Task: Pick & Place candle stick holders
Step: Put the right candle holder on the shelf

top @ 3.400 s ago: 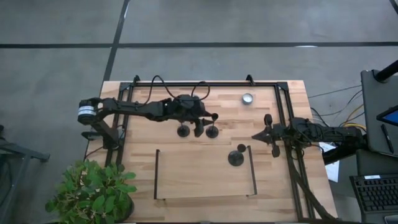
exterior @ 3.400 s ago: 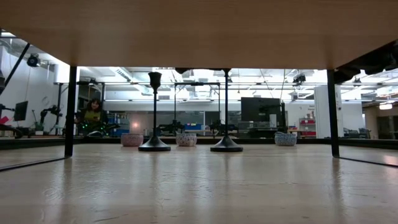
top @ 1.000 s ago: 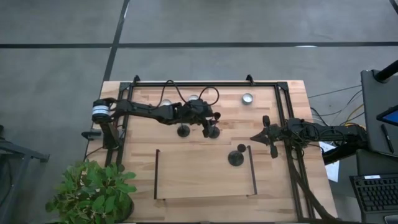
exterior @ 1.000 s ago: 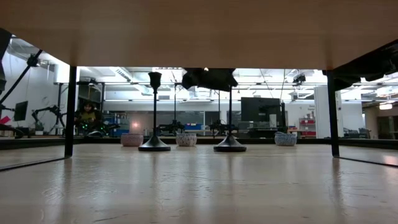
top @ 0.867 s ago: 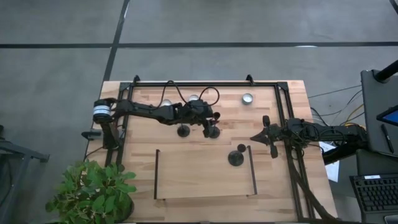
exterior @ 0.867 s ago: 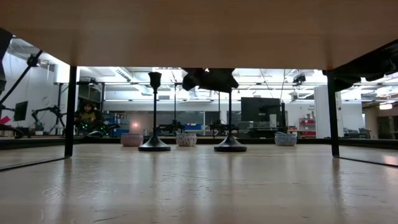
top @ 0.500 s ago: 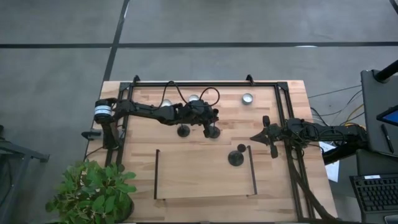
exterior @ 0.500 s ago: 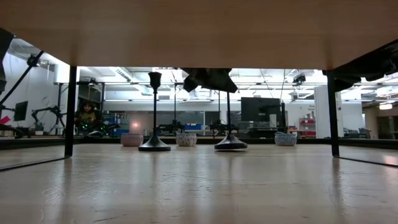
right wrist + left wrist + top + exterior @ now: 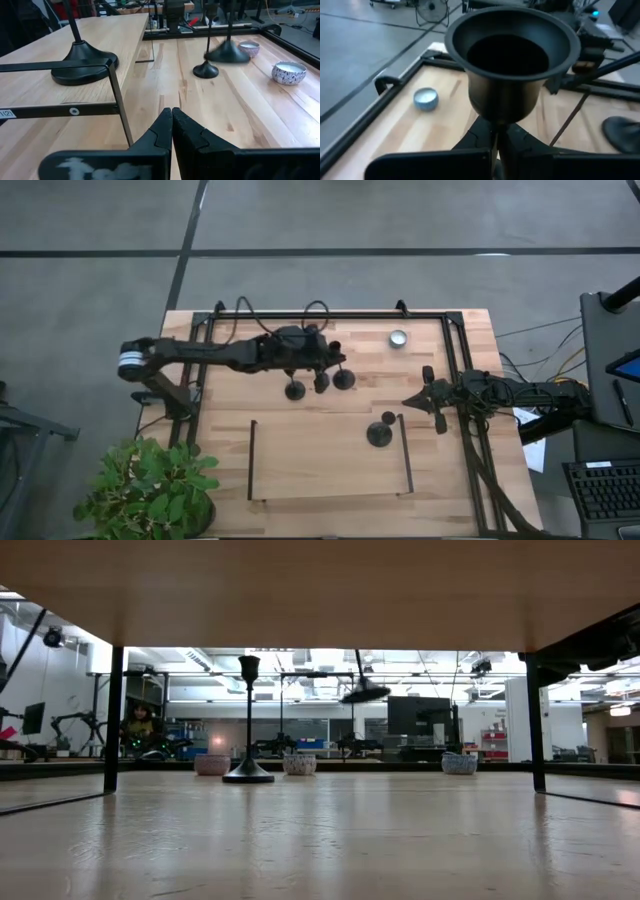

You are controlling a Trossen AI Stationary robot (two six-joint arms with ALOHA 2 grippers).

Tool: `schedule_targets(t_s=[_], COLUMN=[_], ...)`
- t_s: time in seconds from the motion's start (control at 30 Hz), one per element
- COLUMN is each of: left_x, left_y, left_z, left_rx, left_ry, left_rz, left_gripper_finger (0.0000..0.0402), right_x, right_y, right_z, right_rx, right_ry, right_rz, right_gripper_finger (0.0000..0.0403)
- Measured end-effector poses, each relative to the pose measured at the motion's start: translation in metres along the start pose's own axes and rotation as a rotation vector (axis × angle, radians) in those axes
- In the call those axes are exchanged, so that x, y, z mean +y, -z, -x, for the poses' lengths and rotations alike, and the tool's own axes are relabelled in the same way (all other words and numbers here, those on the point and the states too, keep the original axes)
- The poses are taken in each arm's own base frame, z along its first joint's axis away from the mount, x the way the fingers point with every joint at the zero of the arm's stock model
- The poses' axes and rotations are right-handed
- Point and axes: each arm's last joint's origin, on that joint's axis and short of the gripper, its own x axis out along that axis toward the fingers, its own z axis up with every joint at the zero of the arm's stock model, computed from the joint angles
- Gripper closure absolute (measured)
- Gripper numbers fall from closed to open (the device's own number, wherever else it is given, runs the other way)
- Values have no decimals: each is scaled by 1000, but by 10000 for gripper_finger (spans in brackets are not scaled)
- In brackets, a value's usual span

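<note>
Since a second ago our left gripper (image 9: 322, 377) has closed on one candle holder (image 9: 364, 692) and lifted it above the table (image 9: 300, 445), so we should keep it upright.

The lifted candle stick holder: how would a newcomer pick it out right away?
Find the left arm reaching across the far half of the wooden table. Its shut left end effector pinches a black candle stick holder by the thin stem. Unlike the holder standing beside it, its disc base hangs tilted above the tabletop.
</note>
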Motion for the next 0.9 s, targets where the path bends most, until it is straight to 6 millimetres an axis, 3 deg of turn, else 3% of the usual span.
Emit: schedule_targets(t_s=[0.3,0.43,0.7,0.9], left_x=[-5,-23,-83,-127], left_y=[-44,-53,-59,-54], left_z=[69,90,105,93], left_rx=[-139,-175,-207,-164], left_ry=[100,203,440,498], left_rz=[74,90,58,30], left_gripper_finger=[400,400,400,400], right_x=[0,0,0,0], right_y=[0,0,0,0], right_z=[0,0,0,0], right_rx=[1,5,6,6], right_ry=[1,2,2,2], right_rz=[0,0,0,0], right_gripper_finger=[394,394,394,394])
